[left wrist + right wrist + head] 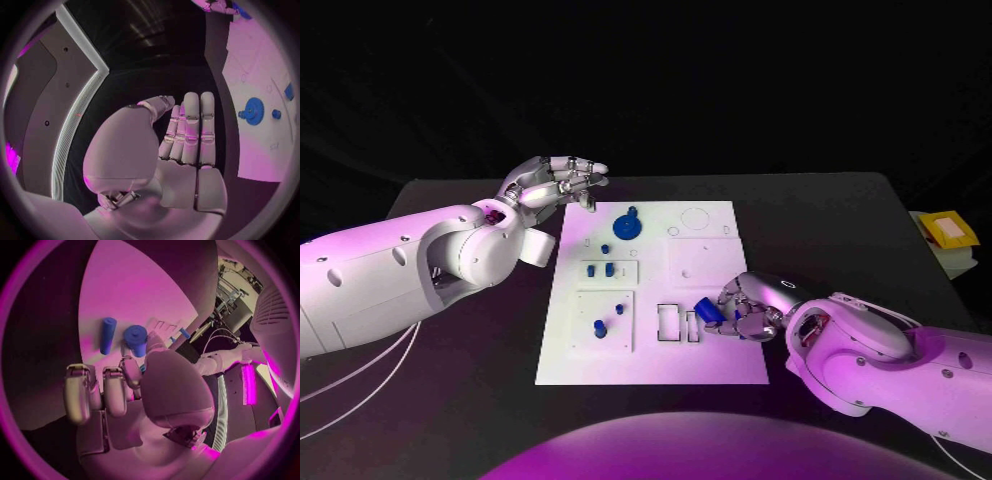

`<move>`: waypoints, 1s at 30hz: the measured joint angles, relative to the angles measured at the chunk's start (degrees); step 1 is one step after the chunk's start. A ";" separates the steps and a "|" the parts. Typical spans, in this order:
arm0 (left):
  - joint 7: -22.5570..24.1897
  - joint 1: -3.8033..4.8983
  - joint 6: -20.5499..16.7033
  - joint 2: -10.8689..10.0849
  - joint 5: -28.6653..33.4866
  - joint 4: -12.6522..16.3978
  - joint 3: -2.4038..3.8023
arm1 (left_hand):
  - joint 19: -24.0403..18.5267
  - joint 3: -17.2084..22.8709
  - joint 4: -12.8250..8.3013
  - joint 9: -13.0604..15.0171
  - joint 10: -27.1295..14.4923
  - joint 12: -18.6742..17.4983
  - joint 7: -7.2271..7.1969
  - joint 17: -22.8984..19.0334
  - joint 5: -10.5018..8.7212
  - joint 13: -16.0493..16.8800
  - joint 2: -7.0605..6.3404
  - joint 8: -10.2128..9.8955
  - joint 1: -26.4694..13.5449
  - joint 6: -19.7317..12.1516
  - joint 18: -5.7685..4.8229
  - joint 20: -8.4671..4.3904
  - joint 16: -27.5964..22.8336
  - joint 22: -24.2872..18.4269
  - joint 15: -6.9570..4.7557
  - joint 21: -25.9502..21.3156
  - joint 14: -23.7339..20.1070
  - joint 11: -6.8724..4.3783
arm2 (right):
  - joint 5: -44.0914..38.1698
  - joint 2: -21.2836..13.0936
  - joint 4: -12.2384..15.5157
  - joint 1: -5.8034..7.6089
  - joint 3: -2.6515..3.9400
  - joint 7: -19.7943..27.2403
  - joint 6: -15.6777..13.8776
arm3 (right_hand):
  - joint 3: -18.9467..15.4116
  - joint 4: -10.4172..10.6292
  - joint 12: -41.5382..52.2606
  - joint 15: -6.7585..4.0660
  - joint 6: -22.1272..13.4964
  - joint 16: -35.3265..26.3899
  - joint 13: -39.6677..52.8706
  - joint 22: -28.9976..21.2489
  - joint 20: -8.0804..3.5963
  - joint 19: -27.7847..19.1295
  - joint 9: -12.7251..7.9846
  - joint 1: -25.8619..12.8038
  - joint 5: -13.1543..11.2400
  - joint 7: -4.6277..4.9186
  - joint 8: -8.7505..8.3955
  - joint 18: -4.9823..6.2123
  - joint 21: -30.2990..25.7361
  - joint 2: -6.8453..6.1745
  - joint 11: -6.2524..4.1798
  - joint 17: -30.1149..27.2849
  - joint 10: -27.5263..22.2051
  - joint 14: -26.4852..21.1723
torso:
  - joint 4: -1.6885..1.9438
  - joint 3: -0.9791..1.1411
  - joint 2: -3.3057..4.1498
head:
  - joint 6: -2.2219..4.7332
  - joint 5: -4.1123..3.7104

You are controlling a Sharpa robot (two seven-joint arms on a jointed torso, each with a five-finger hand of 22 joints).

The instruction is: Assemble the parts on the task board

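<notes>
The white task board [718,360] lies in the middle of the black table. My right hand [750,303] hovers over the board's right edge and pinches a small blue part [710,312] beside two narrow slots [678,322]. In the right wrist view the same blue part [135,339] sits at the fingertips [129,371], and a blue rod [107,335] shows on the board beyond it. My left hand [560,183] hovers off the board's far left corner; its fingers [190,125] are straight and hold nothing. A blue gear [627,224] sits at the board's far end, with blue pegs [599,270] nearer.
More blue pegs [600,326] stand in a raised square on the board's near left. The gear [253,110] and the board [262,60] also show in the left wrist view. A yellow and white object [945,232] sits off the table's right edge.
</notes>
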 measured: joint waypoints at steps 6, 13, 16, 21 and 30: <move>-0.01 0.00 0.03 0.02 -0.01 0.00 0.00 | 0.00 0.00 0.00 0.00 0.00 0.00 0.00 0.00 0.00 0.00 0.00 0.00 0.00 0.00 0.00 0.00 0.00 0.00 0.00 0.00 0.00 0.00 | 0.24 -0.05 -0.08 0.00 0.00 -0.05 -0.61 | 3.27 0.32 -0.21 -0.21 0.37 0.00 0.60 0.00 -0.22 -0.22 -0.47 0.99 -0.75 0.35 0.20 0.00 0.28 -0.83 -0.50 0.00 0.51 -0.21 | -0.01 0.03 -0.04 | 0.00 0.08; -0.05 0.00 0.08 0.11 -0.19 -0.04 0.00 | 0.00 0.00 0.00 0.00 0.00 0.00 0.00 0.00 0.00 0.00 0.00 0.00 0.00 0.00 0.00 0.00 0.00 0.00 0.00 0.00 0.00 0.00 | 4.31 -1.36 0.75 0.45 -0.18 0.08 -1.34 | 5.41 -0.07 -0.04 -0.83 0.60 0.00 1.82 -0.01 -0.64 -0.02 -0.84 -0.59 0.28 0.58 0.20 0.01 0.08 0.74 -0.82 0.00 1.22 -0.20 | 0.01 0.05 -0.05 | 0.00 0.15; -0.06 0.00 0.11 0.21 -0.32 -0.10 0.00 | 0.00 0.00 0.00 0.00 0.00 0.00 0.00 0.00 0.00 0.00 0.00 0.00 0.00 0.00 0.00 0.00 0.00 0.00 0.00 0.00 0.00 0.00 | 6.84 -1.63 1.06 1.11 -0.26 0.24 -1.67 | 6.69 0.06 0.93 -0.93 0.63 0.00 2.99 -0.01 -0.73 -0.11 -0.89 -0.58 1.12 0.61 0.19 0.01 0.08 0.74 -1.05 -0.01 2.35 -0.11 | 0.01 0.04 -0.07 | 0.00 0.15; -0.11 0.00 0.21 0.38 -0.49 -0.13 0.00 | 0.00 0.17 -0.16 0.00 0.00 0.00 0.00 0.01 0.00 0.01 0.00 0.00 0.00 0.00 0.00 0.00 0.00 0.00 0.00 0.00 0.00 0.00 | 10.77 -1.73 1.88 2.35 -0.18 1.16 -3.22 | 7.61 0.22 2.24 -1.33 0.63 0.00 4.75 -0.02 -1.12 -0.12 -1.00 -0.58 1.19 0.61 0.19 0.02 0.08 0.74 -1.54 -0.01 3.59 -0.10 | 0.00 0.03 -0.08 | 0.00 0.13; -0.19 0.00 0.39 0.43 -0.54 -0.18 0.00 | 0.00 0.16 -0.16 0.00 0.00 0.00 0.00 0.01 0.00 0.01 0.00 0.00 0.00 0.00 0.00 0.00 0.00 0.00 0.00 0.00 0.00 0.00 | 14.14 -1.08 2.39 3.12 -0.14 2.72 -5.22 | 9.49 0.40 2.90 -1.33 0.74 0.00 6.14 -0.02 -1.12 -0.12 -11.05 -0.92 2.51 0.73 0.19 0.01 0.60 1.05 -1.83 -0.01 4.50 -0.10 | -0.01 0.01 0.00 | 0.00 0.25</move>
